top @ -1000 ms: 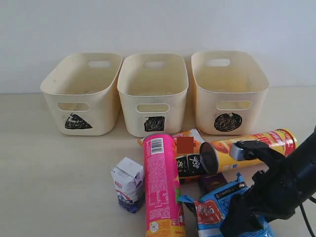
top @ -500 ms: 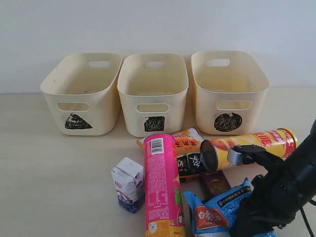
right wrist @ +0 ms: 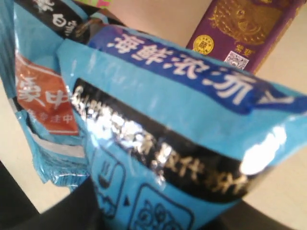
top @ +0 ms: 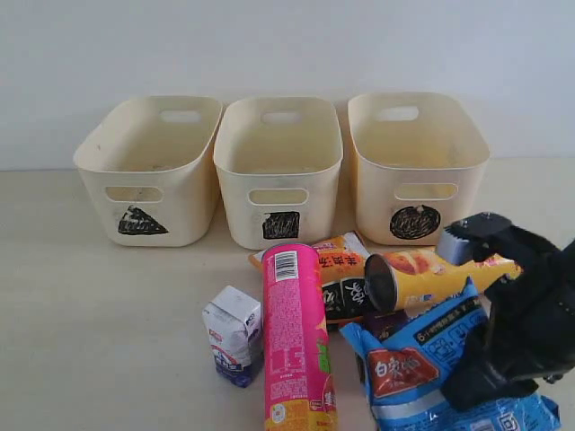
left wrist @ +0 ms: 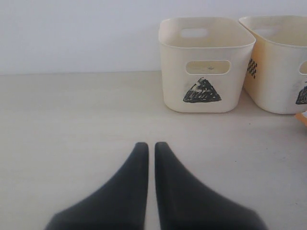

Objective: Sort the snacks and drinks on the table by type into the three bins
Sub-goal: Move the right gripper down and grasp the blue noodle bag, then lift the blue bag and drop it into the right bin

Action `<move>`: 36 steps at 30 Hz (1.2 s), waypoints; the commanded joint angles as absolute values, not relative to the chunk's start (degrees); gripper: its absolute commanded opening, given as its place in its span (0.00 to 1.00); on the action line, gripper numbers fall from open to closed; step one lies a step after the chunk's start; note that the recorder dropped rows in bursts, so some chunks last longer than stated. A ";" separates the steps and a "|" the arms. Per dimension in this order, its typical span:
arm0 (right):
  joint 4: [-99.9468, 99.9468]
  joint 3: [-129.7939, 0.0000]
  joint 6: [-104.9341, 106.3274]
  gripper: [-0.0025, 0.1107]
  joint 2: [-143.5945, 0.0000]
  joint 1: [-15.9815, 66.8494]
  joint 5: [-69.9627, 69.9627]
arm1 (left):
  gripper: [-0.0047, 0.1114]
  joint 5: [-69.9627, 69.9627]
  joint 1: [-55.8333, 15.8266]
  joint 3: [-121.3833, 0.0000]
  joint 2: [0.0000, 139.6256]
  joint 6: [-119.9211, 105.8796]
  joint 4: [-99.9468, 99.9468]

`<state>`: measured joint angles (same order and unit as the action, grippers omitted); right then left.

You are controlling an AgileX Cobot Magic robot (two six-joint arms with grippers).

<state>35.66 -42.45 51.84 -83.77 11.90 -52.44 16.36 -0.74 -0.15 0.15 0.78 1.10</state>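
My right gripper is shut on the blue crinkly bag, which is lifted and tilted at the front right; the bag fills the right wrist view. Behind the bag lies the yellow-orange tube, partly covered by my right arm. The pink tube lies in the middle, with the orange-black bag beside it and the white-and-blue carton to its left. The purple carton is mostly hidden behind the blue bag. My left gripper is shut and empty over bare table.
Three cream bins stand in a row at the back: triangle, square, circle. The triangle bin and part of the square bin show ahead of my left gripper. All look empty.
My right gripper closed on the blue bag and raised it up and back. The bag now covers most of the purple carton. The left gripper stayed shut.
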 commanded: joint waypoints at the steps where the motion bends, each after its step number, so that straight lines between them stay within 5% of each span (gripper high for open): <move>1: 32.69 -47.13 49.39 0.02 -78.94 11.90 -56.09 | 0.07 15.91 -0.54 0.00 0.00 0.59 0.92; 9: 30.38 -59.89 47.23 0.02 -77.26 11.90 -56.92 | 0.07 15.91 -0.54 0.00 0.00 0.59 0.92; 36: 27.85 -88.20 47.23 0.02 -108.75 11.90 -1.99 | 0.07 15.91 -0.54 0.00 0.00 0.59 0.92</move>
<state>27.72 -86.23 47.33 -106.09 11.90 -9.40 16.36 -0.74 -0.15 0.15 0.78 1.10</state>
